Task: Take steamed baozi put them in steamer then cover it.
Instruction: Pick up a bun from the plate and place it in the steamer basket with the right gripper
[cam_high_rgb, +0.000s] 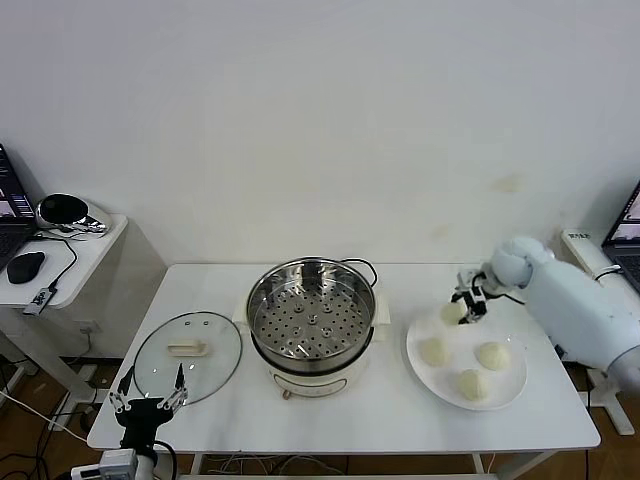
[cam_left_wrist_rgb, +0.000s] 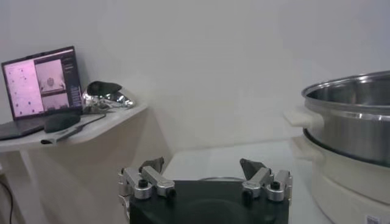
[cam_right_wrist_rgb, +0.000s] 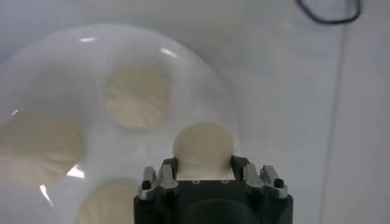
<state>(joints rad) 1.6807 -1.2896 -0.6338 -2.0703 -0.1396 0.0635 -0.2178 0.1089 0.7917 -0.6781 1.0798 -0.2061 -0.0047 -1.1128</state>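
Several cream-white baozi lie on a white plate (cam_high_rgb: 512, 385) at the table's right. My right gripper (cam_high_rgb: 464, 305) is shut on the baozi (cam_high_rgb: 452, 312) at the plate's back left edge; the wrist view shows that baozi (cam_right_wrist_rgb: 203, 146) pinched between both fingers. Three others (cam_high_rgb: 434, 351) (cam_high_rgb: 492, 355) (cam_high_rgb: 473, 383) rest on the plate. The steel steamer (cam_high_rgb: 311, 312) stands uncovered at the table's middle, its perforated tray bare. The glass cover (cam_high_rgb: 188, 356) lies flat on the table to its left. My left gripper (cam_high_rgb: 148, 403) hangs open off the table's front left corner.
A side table (cam_high_rgb: 75, 258) with a mouse and a shiny object stands at the left. A laptop (cam_left_wrist_rgb: 41, 84) sits on it. A black wire handle sticks out at the steamer's back right. The steamer's wall (cam_left_wrist_rgb: 350, 122) shows close to the left wrist.
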